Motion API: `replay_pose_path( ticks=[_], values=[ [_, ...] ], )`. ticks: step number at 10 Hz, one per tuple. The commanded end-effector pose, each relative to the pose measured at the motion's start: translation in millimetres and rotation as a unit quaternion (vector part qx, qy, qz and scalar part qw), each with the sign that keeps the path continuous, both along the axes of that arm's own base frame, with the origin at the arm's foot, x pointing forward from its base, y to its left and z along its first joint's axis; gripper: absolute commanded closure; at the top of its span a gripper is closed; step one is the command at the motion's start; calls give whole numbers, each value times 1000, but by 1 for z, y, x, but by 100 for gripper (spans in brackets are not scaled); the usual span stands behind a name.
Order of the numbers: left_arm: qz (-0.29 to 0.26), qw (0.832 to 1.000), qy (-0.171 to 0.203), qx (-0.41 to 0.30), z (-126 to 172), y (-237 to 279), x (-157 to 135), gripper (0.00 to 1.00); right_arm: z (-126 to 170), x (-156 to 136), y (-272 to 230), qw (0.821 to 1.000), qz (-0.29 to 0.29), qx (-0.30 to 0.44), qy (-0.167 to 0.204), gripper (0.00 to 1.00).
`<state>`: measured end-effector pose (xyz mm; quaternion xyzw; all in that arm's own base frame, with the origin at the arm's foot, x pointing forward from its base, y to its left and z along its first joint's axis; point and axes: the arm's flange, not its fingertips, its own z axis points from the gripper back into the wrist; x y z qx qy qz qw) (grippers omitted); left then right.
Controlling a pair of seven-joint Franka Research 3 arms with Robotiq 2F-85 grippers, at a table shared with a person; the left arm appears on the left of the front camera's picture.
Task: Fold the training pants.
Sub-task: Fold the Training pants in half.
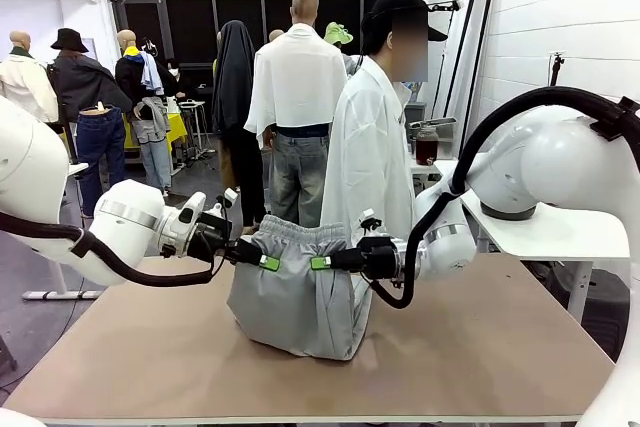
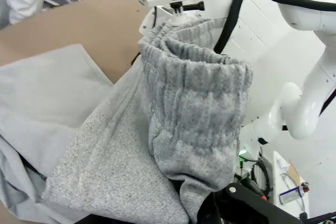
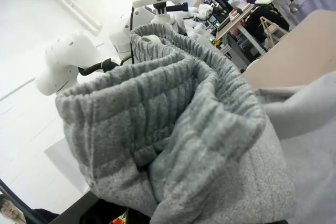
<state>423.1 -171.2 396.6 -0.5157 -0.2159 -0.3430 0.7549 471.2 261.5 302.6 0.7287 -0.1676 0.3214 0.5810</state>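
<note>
The light grey training pants [image 1: 295, 297] hang over the middle of the table, held up by the gathered waistband while the lower part bunches on the tabletop. My left gripper [image 1: 268, 262] is shut on the waistband's left end. From the other side my right gripper [image 1: 320, 263] is shut on its right end. The two green-padded tips stand a hand's width apart. In the left wrist view the ribbed waistband [image 2: 197, 98] rises close to the camera with the legs trailing left. The same waistband [image 3: 168, 108] looms large in the right wrist view.
The brown table [image 1: 480, 347] has free room to the left, right and front of the pants. A person in a white coat [image 1: 370, 162] stands at the far edge behind them. A white side table [image 1: 545, 232] stands at the right.
</note>
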Motion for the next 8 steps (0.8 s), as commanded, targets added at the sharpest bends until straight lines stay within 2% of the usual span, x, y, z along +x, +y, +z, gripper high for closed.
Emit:
replay_pose_path(
  ticks=[1, 4, 6, 8],
  values=[
    [-15, 999, 53, 1, -6, 6, -9, 100, -7, -9, -7, 1000, -13, 13, 24, 100],
    [-33, 996, 84, 21, -29, 13, 12, 100, -29, -10, -8, 998, -36, 23, 35, 100],
    [-28, 995, 86, 33, -40, 10, 37, 100, -39, -2, -7, 997, -69, 20, 31, 100],
    [-24, 996, 72, 36, -42, -2, 61, 100, -47, 11, -7, 995, -94, 18, 32, 100]
  ],
)
